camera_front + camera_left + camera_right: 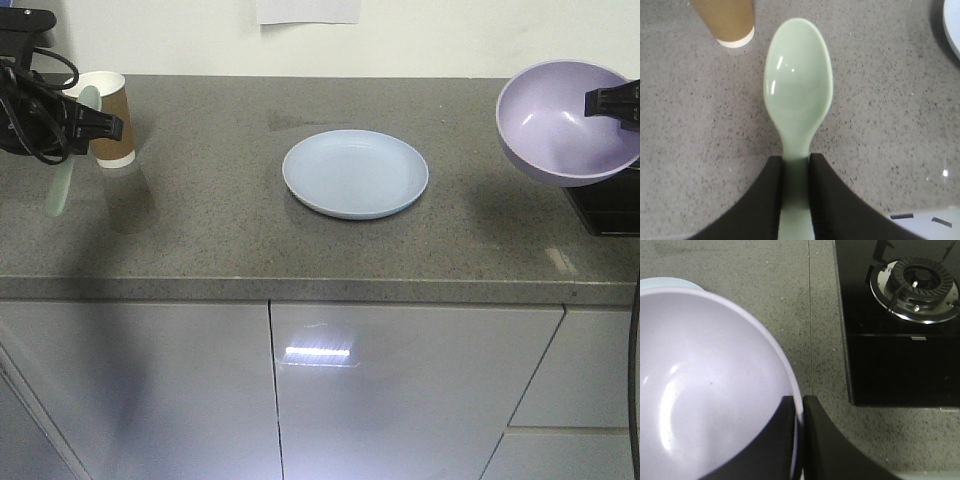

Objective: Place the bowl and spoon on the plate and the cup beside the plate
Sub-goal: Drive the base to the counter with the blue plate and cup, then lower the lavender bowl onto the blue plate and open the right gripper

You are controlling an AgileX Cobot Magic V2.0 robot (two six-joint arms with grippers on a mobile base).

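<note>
Exterior front-facing view: far left, the left claw [110, 127] pinches the spoon [60, 190] by its handle, scoop end hanging down over the worktop [220, 230], with the cup [116, 152] standing just behind. In the centre, the plate [355, 172] lies flat. Far right, the right claw [608, 102] clamps the bowl [560, 125] by its rim, tilted and aloft above the worktop left of a black gas hob [603, 212], well apart from the plate.

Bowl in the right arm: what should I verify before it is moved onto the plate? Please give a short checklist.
1. Grip of right jaws on the bowl rim: ok.
2. The bowl level: not ok, tilted.
3. Nothing on the plate: ok.
4. The counter between bowl and plate free: ok.
5. Grip of left jaws on the spoon handle: ok.
6. The cup upright, apart from plate: ok.
</note>
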